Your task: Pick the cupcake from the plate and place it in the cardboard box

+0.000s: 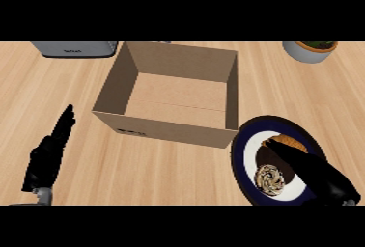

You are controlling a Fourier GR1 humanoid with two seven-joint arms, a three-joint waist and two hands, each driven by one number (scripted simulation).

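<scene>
The open cardboard box stands in the middle of the wooden counter, with nothing showing inside. To its lower right lies a dark-blue-rimmed plate. On the plate sits the cupcake, its swirled top facing up. My right hand comes in from the lower right and lies over the plate, fingers straight and pointing up-left, just right of the cupcake and partly above it. An orange-brown piece shows past the fingers. My left hand rests open at the left, fingers up.
A grey appliance stands at the back left behind the box. A grey plant pot sits at the back right. Bare wooden counter spreads between my left hand and the plate.
</scene>
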